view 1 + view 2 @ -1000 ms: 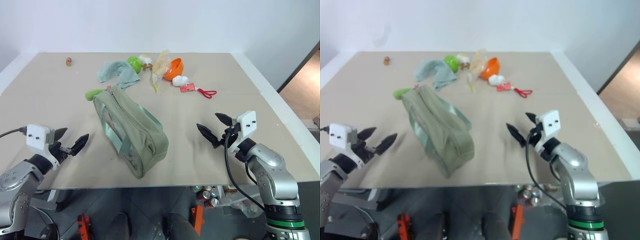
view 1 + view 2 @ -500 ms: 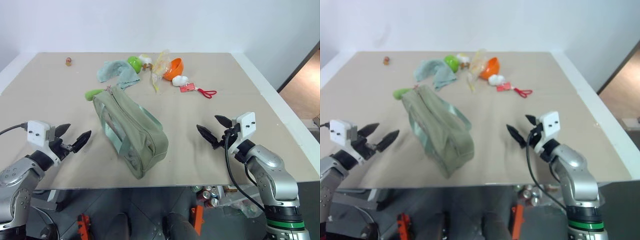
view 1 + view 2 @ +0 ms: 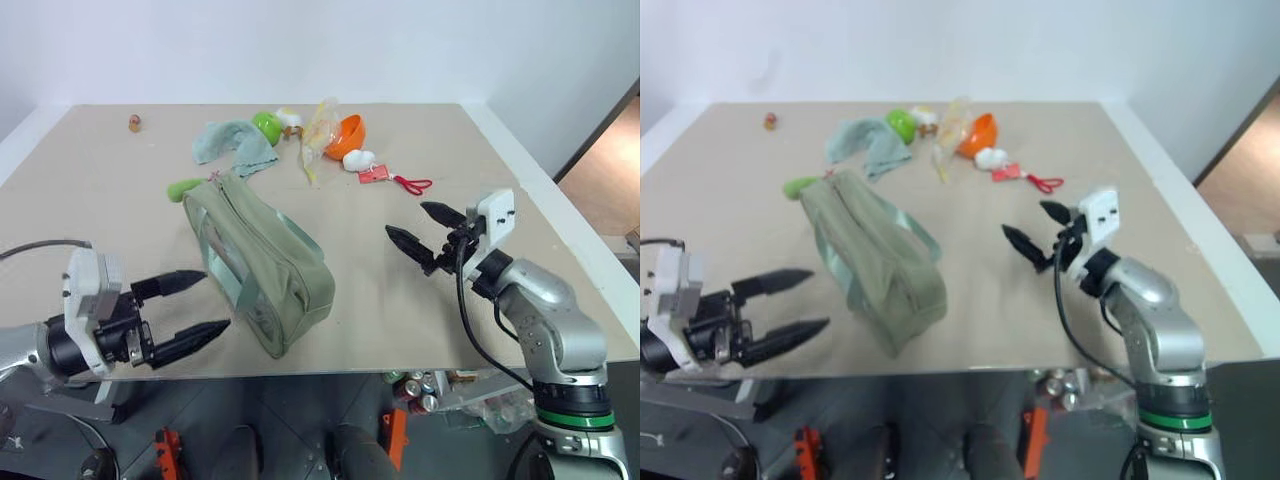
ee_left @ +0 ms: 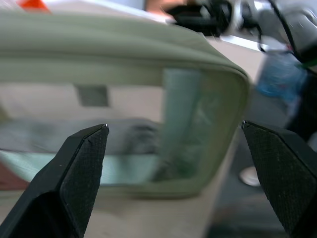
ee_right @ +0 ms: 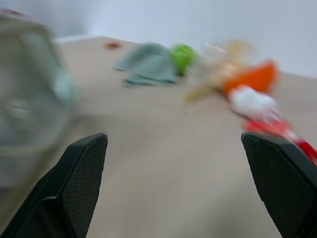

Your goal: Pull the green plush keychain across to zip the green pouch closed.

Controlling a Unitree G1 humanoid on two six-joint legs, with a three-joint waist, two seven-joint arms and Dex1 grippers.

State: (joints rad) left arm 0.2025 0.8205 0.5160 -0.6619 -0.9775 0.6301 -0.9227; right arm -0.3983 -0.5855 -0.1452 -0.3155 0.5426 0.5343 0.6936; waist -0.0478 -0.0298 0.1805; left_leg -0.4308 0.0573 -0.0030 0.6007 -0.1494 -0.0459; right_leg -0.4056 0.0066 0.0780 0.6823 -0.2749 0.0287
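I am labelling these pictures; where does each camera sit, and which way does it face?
Left and right eye views: on the head, facing down over the table; both arms visible.
Left wrist view: between the open left tool, facing the green pouch.
Right wrist view: between the open right tool, facing the orange shell.
Shared: pouch.

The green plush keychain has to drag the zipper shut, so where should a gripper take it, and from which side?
Pinch the green plush keychain across its narrow middle, coming from the table's open left side. It sticks out sideways from the far end of the green pouch, with bare table around it. The open left gripper seems nearer.
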